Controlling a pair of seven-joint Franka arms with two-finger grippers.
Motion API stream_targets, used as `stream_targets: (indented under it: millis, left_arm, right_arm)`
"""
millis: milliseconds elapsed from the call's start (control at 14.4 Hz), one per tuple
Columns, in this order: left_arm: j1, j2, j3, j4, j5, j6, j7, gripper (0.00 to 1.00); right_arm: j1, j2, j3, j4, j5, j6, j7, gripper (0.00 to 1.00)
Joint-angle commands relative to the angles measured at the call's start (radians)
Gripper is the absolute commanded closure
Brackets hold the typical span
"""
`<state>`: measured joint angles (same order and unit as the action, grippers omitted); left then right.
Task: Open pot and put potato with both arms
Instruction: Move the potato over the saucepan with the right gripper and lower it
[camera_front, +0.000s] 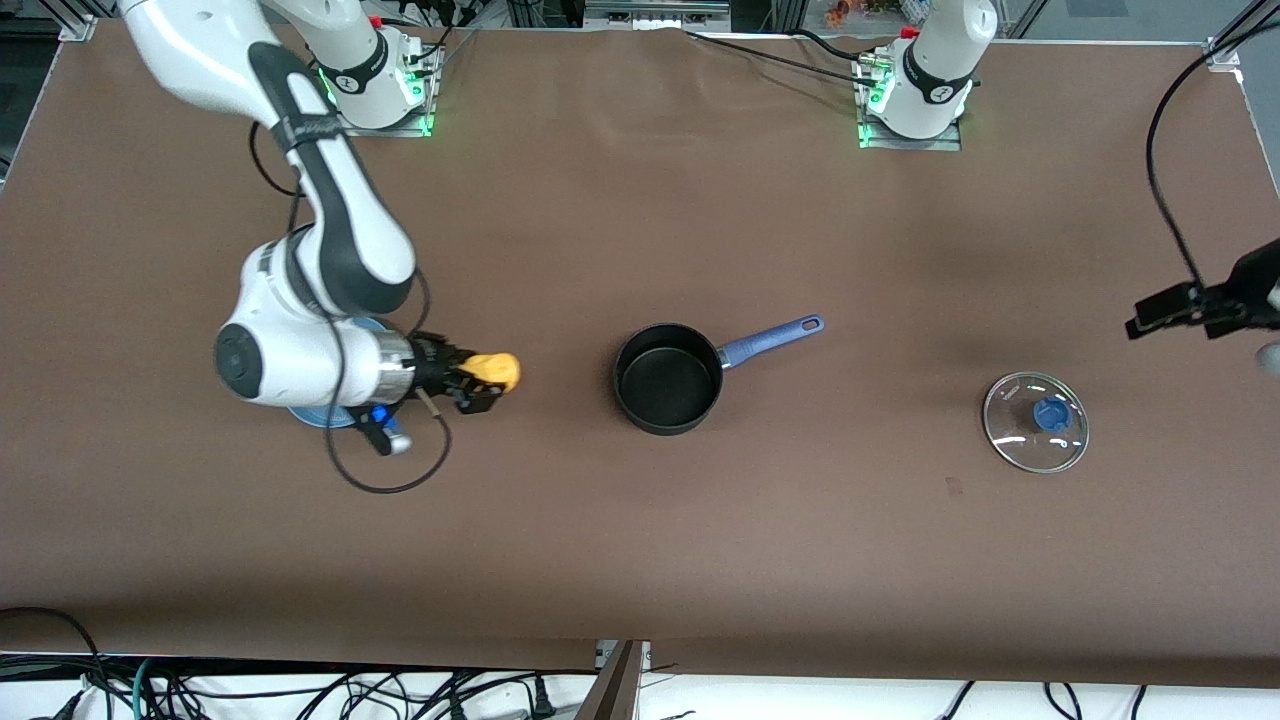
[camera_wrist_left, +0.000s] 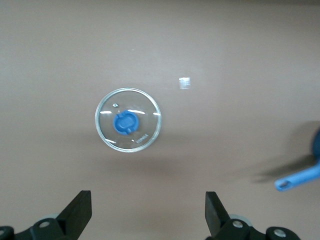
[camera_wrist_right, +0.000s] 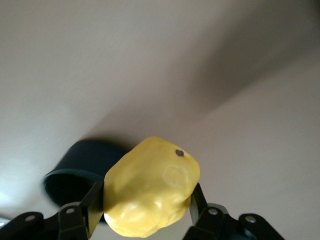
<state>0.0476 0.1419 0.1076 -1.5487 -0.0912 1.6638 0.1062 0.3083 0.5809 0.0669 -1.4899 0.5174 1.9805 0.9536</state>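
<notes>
Yellow potato (camera_front: 493, 370) clamped in right gripper (camera_front: 478, 385), mid-left of front view; pot (camera_front: 668, 378) uncovered, centre frame; only left wrist view shows left gripper (camera_wrist_left: 148, 212) jaws apart above lid (camera_wrist_left: 128, 120)

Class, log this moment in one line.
black saucepan: open | glass lid: on table | right gripper: holds yellow potato | left gripper: open

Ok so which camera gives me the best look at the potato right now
The right wrist view: the potato fills its lower middle, clamped in the right gripper, with the pot past it. The front view shows the potato only small, in that gripper, up over the table. The left wrist view misses it.
</notes>
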Motion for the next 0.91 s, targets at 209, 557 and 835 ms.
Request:
stream_targets:
  millis: [209, 557, 835]
  left_arm:
    - [-0.008, 0.001, -0.095, 0.036, 0.057, -0.157, -0.052, 0.00]
    - [-0.026, 0.019, -0.131, 0.048, 0.070, -0.150, -0.074, 0.00]
    - [-0.014, 0.027, -0.128, 0.055, 0.071, -0.150, -0.085, 0.00]
  right_arm:
    - [0.286, 0.089, -0.001, 0.043, 0.024, 0.337, 0.393, 0.85]
    - [0.364, 0.162, -0.004, 0.043, 0.010, 0.502, 0.433, 0.50]
    - [0.362, 0.154, -0.006, 0.040, -0.020, 0.492, 0.433, 0.00]
